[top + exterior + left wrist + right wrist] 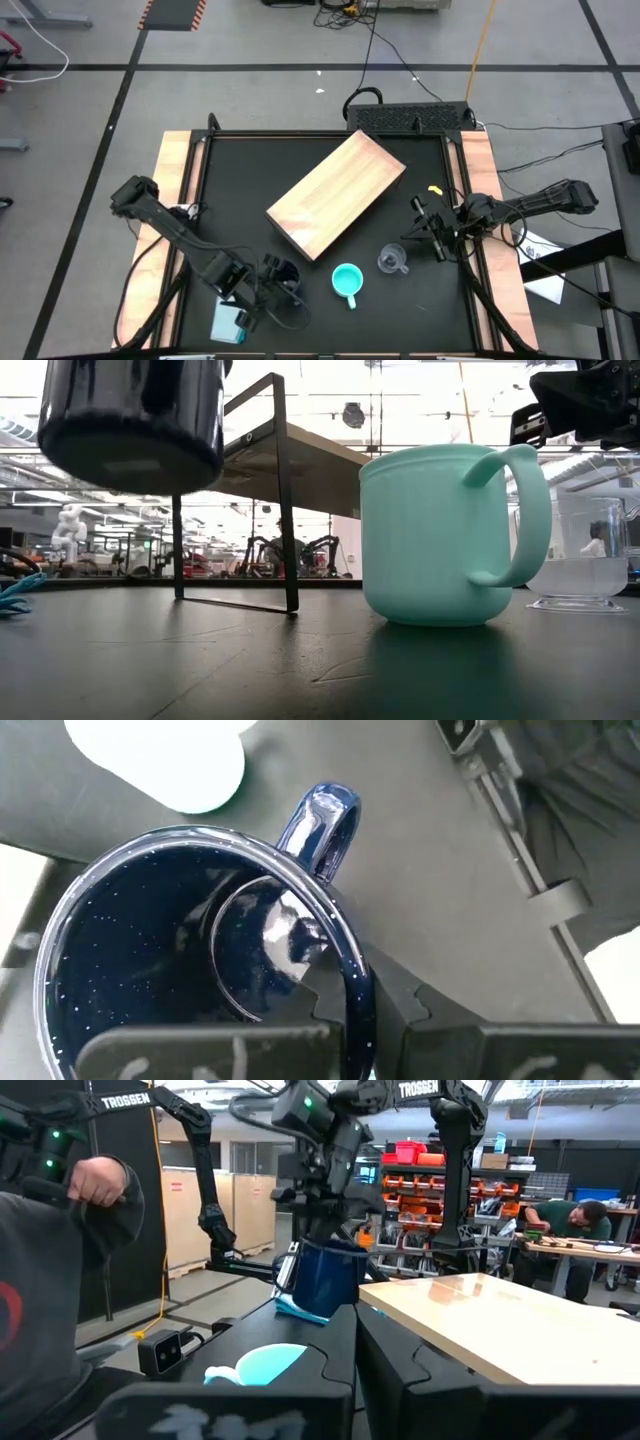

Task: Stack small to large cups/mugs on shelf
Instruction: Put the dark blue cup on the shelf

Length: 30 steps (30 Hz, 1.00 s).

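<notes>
1. While the left gripper clamps the rim of the navy mug between its closed fingers, one inside and one outside the wall, the mug hangs clear of the table near its front left corner, its base lifted in the low view.
2. Glossy and speckled with white inside, the navy mug shows its handle pointing away from the fingers; its lower body is cut off in the left wrist view.
3. Just beside the lifted mug lies a folded pale-teal cloth, partly hidden by the arm.
4. On the right side of the table, the right gripper hovers with its fingers shut on nothing, near the small clear cup.
5. Between the two grippers stands the turquoise mug, upright, handle toward the table's front edge; the clear cup stands just to its right, apart from it.
6. Behind them the wooden shelf lies diagonally across the table's middle, bare on top.
7. In the right wrist view a person in a dark sleeve is cut off at the edge, and another sits far back in the room.
</notes>
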Available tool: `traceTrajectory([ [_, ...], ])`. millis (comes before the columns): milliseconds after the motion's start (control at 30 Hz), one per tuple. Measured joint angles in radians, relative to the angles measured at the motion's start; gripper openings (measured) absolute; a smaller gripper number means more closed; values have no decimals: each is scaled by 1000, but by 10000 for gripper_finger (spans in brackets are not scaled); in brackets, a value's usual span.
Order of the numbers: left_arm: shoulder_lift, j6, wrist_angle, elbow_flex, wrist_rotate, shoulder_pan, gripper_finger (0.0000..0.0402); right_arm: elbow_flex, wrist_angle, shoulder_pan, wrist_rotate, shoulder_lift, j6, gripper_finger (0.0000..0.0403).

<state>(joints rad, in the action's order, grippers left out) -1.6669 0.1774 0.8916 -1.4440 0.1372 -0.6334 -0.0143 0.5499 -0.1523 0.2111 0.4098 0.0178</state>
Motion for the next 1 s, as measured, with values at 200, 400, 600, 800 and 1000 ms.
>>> traceTrajectory([
  [200,0,-26,95,-99,21,5,15,0,0,0,0,0,1,0],
  [400,-1,-41,157,-171,25,11,15,0,0,0,0,0,2,0],
  [600,-1,-41,162,-179,30,11,15,0,0,0,0,0,2,0],
  [800,-1,-40,161,-179,35,11,15,0,-1,0,0,0,-2,0],
  [1000,-1,-33,161,-179,32,11,15,0,-1,0,0,0,-5,0],
])
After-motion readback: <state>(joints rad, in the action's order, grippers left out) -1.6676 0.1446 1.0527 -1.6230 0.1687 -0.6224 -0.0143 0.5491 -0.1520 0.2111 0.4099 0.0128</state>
